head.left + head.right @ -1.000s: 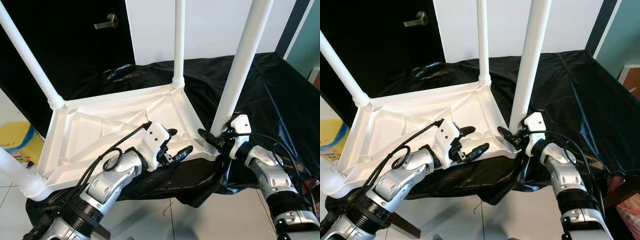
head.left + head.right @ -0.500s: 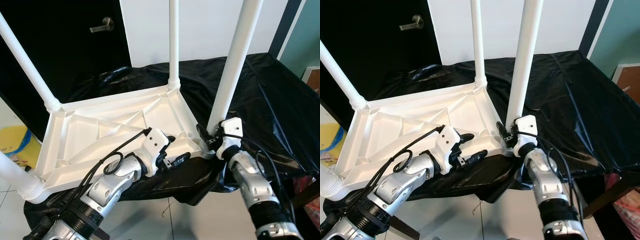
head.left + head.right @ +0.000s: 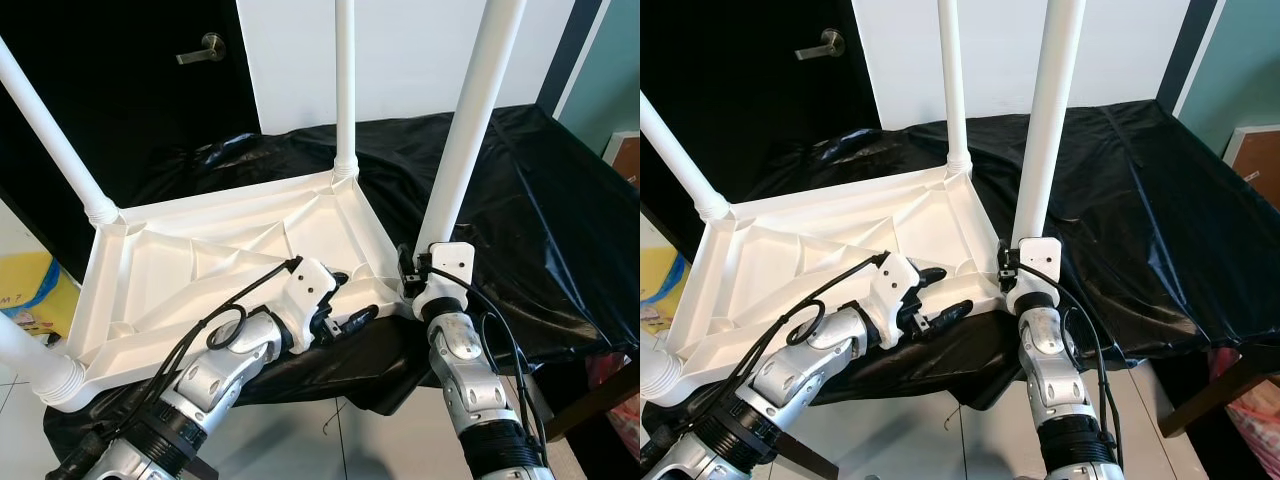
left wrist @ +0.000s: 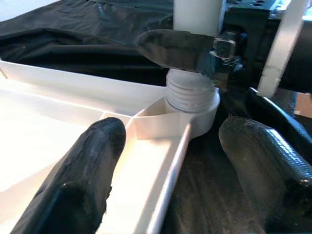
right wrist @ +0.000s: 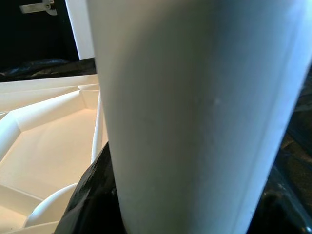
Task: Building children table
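The white plastic tabletop (image 3: 200,270) lies upside down on a surface draped in black cloth (image 3: 540,200), its ribbed underside facing up and its near edge overhanging the cloth toward the robot. Four white legs rise from its corners: the far left leg (image 3: 50,125), the far right leg (image 3: 345,80), the near left leg (image 3: 30,355) by the picture's edge, and the near right leg (image 3: 465,110), which stands close to upright.

The right gripper (image 3: 412,275) sits at the base of the near right leg, just above the corner socket. In the left wrist view one of its black fingers (image 4: 180,46) lies across the leg right above the threaded collar (image 4: 191,95), and the right wrist view shows the leg (image 5: 195,112) close against the camera with dark fingers on both sides of it, so the claw is pinching the leg.

The left gripper (image 3: 352,300) rests at the tabletop's near edge, a little left of that same corner. Its two fingers are spread wide apart: one fingertip (image 4: 87,165) lies over the inside of the tray-like underside, the other (image 4: 265,165) hangs outside over the black cloth, with the rim (image 4: 170,165) running between them. It is not gripping anything.

A dark door with a lever handle (image 3: 200,47) stands behind the table on the left, beside a white wall.
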You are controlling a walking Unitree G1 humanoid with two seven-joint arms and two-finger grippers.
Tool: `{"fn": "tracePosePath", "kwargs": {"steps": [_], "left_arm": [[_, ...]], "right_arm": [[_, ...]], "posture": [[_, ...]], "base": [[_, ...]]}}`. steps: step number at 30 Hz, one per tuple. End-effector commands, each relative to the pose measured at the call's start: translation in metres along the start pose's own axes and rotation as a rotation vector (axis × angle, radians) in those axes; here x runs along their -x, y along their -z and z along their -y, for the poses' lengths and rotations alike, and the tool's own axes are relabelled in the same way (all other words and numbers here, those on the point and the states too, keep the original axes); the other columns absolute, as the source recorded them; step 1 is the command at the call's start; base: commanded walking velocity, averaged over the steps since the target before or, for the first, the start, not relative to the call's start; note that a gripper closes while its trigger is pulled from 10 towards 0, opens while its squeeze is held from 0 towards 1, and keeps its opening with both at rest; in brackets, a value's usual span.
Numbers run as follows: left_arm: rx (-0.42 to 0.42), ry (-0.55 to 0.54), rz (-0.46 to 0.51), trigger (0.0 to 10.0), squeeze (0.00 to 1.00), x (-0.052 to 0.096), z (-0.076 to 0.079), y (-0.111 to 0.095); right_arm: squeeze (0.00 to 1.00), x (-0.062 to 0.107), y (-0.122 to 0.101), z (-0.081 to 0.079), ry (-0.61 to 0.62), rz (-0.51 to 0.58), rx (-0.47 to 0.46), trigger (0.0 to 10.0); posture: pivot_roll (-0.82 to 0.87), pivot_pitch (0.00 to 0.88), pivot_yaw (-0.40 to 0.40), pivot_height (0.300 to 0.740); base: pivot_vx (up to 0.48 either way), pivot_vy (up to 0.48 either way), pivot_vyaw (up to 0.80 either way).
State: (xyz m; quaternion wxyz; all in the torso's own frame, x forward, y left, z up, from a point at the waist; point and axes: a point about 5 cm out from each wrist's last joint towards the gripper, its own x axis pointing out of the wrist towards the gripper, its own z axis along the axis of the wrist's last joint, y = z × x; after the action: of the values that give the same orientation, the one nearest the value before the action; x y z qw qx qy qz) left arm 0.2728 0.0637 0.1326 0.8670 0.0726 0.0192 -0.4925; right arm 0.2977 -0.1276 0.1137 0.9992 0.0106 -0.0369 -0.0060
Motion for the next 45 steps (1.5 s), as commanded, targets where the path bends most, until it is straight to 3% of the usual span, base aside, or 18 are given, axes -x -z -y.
{"fn": "tracePosePath", "kwargs": {"steps": [1, 10, 11, 16, 27, 28, 31, 36, 41, 45], "left_arm": [[-0.013, 0.203, 0.003, 10.0, 0.00, 0.002, 0.006, -0.001], [-0.027, 0.202, 0.009, 10.0, 0.00, 0.001, 0.003, -0.004], [-0.029, 0.203, 0.010, 10.0, 0.00, 0.001, 0.002, -0.004], [-0.034, 0.197, 0.015, 10.0, 0.00, 0.000, 0.001, -0.006], [-0.031, 0.195, 0.035, 10.0, 0.00, 0.001, 0.005, -0.010], [-0.033, 0.201, 0.035, 10.0, 0.00, 0.002, 0.005, -0.011], [-0.038, 0.211, 0.031, 10.0, 0.00, 0.004, 0.006, -0.013], [-0.041, 0.217, 0.030, 10.0, 0.00, 0.004, 0.007, -0.014], [-0.045, 0.226, 0.037, 10.0, 0.00, 0.006, 0.009, -0.018], [-0.046, 0.236, 0.042, 10.0, 0.00, 0.005, 0.010, -0.020]], "right_arm": [[0.00, 0.007, 0.020, 0.008, 0.063, -0.110, -0.024, 10.0], [0.02, 0.007, 0.013, 0.005, 0.054, -0.065, 0.005, 10.0], [1.00, 0.007, 0.012, 0.005, 0.050, -0.058, 0.006, 10.0], [1.00, 0.008, 0.006, 0.007, -0.004, -0.023, -0.003, 10.0], [1.00, 0.013, -0.005, 0.032, -0.200, 0.042, 0.037, 10.0], [0.00, 0.013, -0.005, 0.035, -0.239, 0.041, 0.040, 10.0], [0.00, 0.013, -0.005, 0.039, -0.342, 0.037, 0.038, 10.0], [0.00, 0.012, -0.007, 0.041, -0.403, 0.033, 0.044, 10.0], [0.00, 0.003, -0.011, 0.045, -0.622, 0.002, 0.102, 10.0], [0.00, -0.001, -0.012, 0.046, -0.674, -0.012, 0.120, 10.0]], "posture": [[-0.15, 0.000, 0.067, 0.740], [-0.16, 0.000, 0.076, 0.740], [-0.16, 0.000, 0.075, 0.740], [-0.16, 0.000, 0.073, 0.740], [-0.16, 0.000, 0.083, 0.740], [-0.15, 0.000, 0.084, 0.740], [-0.15, 0.000, 0.083, 0.740], [-0.14, 0.000, 0.081, 0.740], [-0.13, 0.003, 0.085, 0.740], [-0.13, 0.001, 0.084, 0.740]], "base": [[0.000, 0.000, 0.00], [0.000, 0.000, 0.00], [0.000, 0.000, 0.00], [0.000, 0.000, 0.00], [0.000, 0.000, 0.00], [0.000, 0.000, 0.00], [0.000, 0.000, 0.00], [0.000, 0.000, 0.00], [0.000, 0.000, 0.00], [0.000, 0.000, 0.00]]}}
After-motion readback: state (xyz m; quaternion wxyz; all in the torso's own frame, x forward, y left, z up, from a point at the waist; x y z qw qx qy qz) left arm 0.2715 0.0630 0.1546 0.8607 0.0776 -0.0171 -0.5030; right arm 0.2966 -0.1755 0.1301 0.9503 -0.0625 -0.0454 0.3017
